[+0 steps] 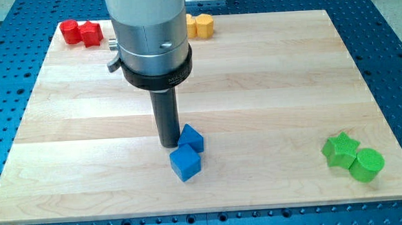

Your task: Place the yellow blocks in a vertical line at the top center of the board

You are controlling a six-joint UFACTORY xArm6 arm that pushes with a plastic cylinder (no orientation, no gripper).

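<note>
Yellow blocks (200, 24) up at the view's top centre, one mostly hidden behind the arm. Small, hard, light, probably easy to slide; best pushed flat on a side. No hand, only my tip (169, 144), touching the blue blocks (187, 153), holding nothing.

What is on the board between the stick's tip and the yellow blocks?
In the camera view, only bare wood and the arm's own body lie between my tip, beside the blue blocks, and the yellow blocks at the view's top.
</note>
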